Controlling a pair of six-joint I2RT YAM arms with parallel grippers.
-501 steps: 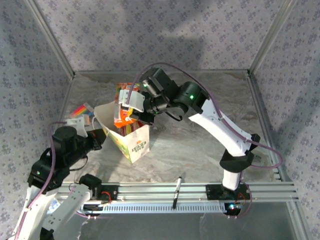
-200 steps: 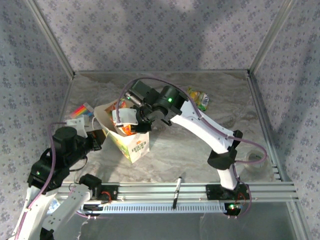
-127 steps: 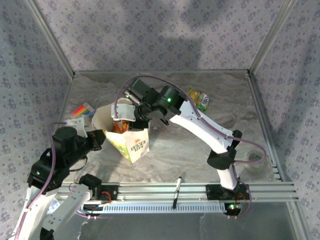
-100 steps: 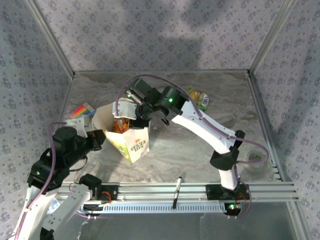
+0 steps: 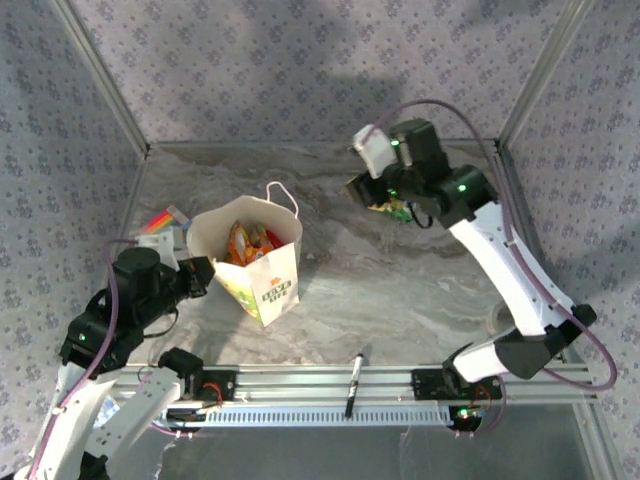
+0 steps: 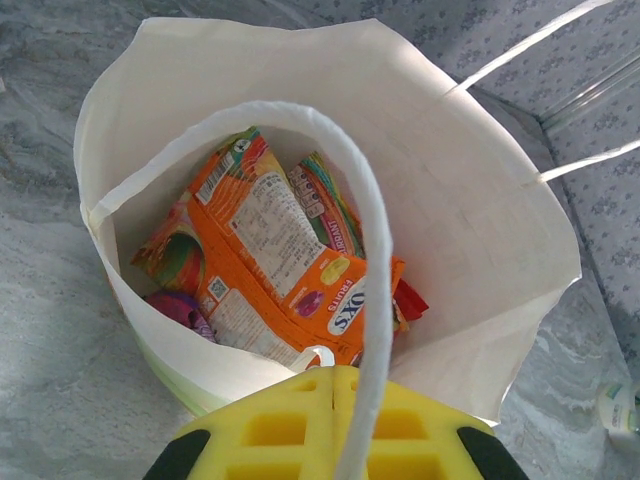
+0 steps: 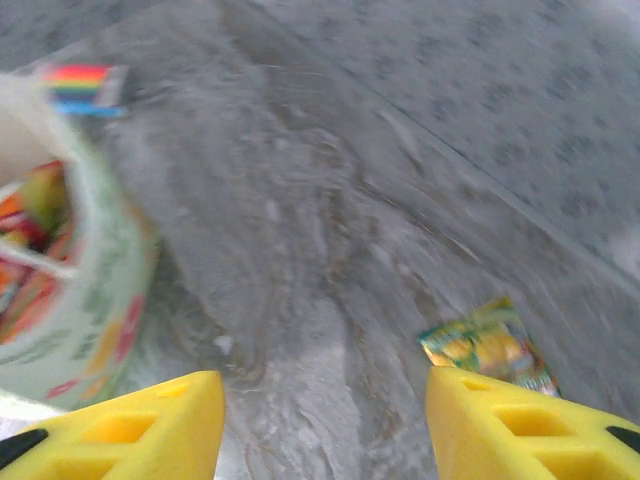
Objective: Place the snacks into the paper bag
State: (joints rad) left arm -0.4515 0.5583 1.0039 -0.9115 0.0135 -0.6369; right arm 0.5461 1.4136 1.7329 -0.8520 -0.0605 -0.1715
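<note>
The paper bag (image 5: 268, 283) stands open at the left of the table, its mouth seen from above in the left wrist view (image 6: 470, 230). Several snacks lie inside: an orange packet (image 6: 270, 240) on top, a purple one (image 6: 178, 305) and a red corner (image 6: 410, 298) beneath. My left gripper (image 5: 203, 274) (image 6: 333, 372) is shut on the bag's near rim, a white handle loop (image 6: 345, 180) arching over it. A yellow-green packet (image 5: 396, 207) (image 7: 488, 346) lies on the table at the back right. My right gripper (image 5: 372, 190) (image 7: 325, 405) hovers open just left of it, nothing between its fingers.
A black pen (image 5: 355, 385) lies by the front rail. A rainbow-striped item (image 5: 165, 220) (image 7: 84, 78) sits left of the bag. A clear tape roll (image 5: 500, 318) rests at the right near the arm's base. Patterned walls enclose the marble table (image 5: 380, 290).
My right gripper has let go of the orange packet inside the bag, opened, and swung out to the back right beside the yellow-green packet. The left gripper kept its hold on the bag.
</note>
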